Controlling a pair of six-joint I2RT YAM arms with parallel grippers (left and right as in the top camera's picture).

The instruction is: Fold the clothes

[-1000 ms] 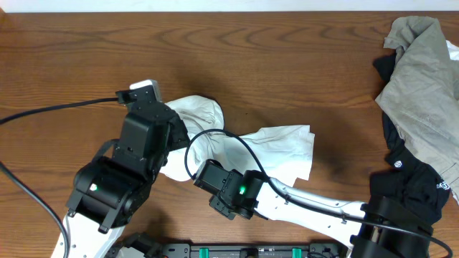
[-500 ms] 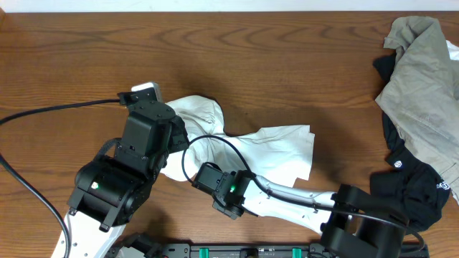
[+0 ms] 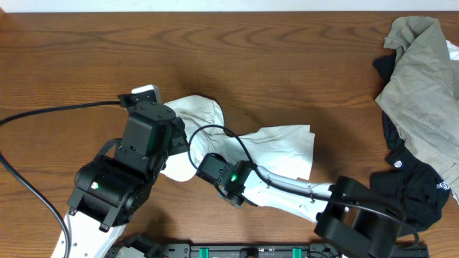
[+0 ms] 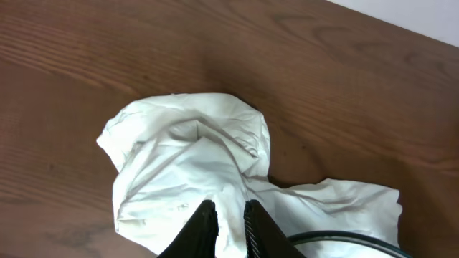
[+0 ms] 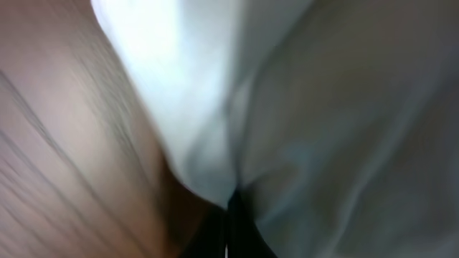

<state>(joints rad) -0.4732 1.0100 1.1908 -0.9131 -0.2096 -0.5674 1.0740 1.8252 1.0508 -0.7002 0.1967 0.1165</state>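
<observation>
Left wrist: left jaws slightly open, empty above white T-shirt (image 4: 193, 165); right jaws pressed together

The left end effector (image 4: 229, 209) hovers above the white T-shirt (image 4: 183, 154) on the table (image 4: 344, 79).

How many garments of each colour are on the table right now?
White T-shirt: 1
Grey-olive garment: 1
Black garment: 1
Total: 3
The white sliver at the right edge is too small to identify and is not counted.
</observation>
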